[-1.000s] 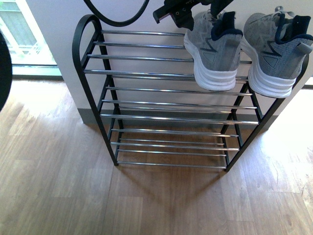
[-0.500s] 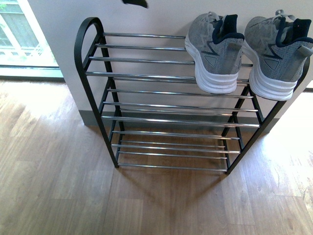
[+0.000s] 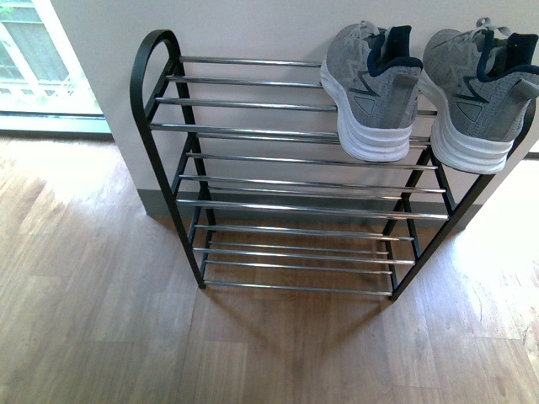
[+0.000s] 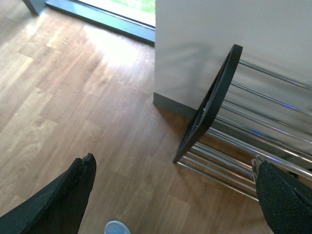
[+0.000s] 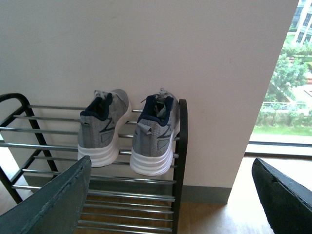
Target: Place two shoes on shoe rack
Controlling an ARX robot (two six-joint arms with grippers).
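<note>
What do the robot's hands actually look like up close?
Each wrist camera shows only two fingers. The left gripper has matte black, wedge-shaped fingers tapering to blunt tips, and one tip looks scuffed pale. The right gripper has similar fingers, which look dark grey-green in that light. No cables, markings or arm links show, and the front view has no arm in it.

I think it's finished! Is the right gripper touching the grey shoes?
Apart. Front view shows the grey shoes alone on the shoe rack; the right gripper hangs open, away.
</note>
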